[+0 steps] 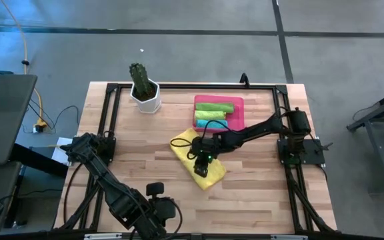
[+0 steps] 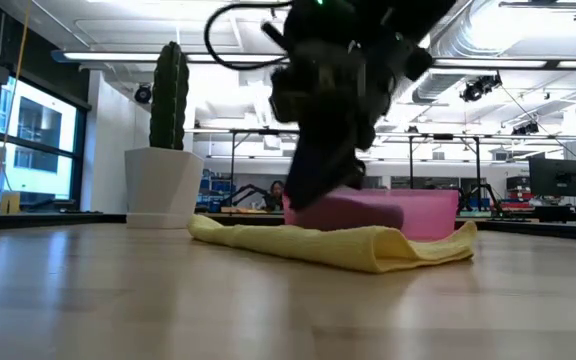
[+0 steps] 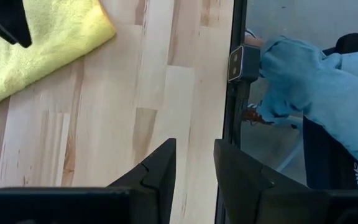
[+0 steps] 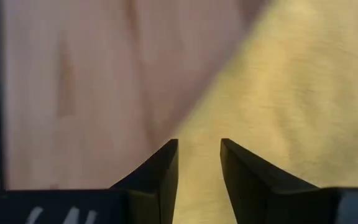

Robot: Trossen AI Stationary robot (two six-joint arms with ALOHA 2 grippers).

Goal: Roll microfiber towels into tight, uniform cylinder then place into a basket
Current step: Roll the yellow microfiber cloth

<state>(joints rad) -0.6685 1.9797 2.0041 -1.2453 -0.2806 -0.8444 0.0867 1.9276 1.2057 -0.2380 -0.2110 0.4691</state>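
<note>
Near the table's middle, just near-left of the pink basket [image 1: 239, 113] that holds 3 rolled towels, the yellow towel [image 1: 199, 160] lies flat. It looks light, soft and limp; an edge seems the best hold. Right gripper [image 4: 199, 165] hovers over it, jaws narrowly parted, empty. Left gripper [image 3: 194, 177] waits at the near edge, likewise parted.

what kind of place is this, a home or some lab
Most likely a robotics lab or workshop: a wooden table with a black frame on bare concrete, exposed ceiling ducts, and more workstations with monitors behind.

White letters "HUS" show on a dark strap [image 3: 353, 171].
</note>
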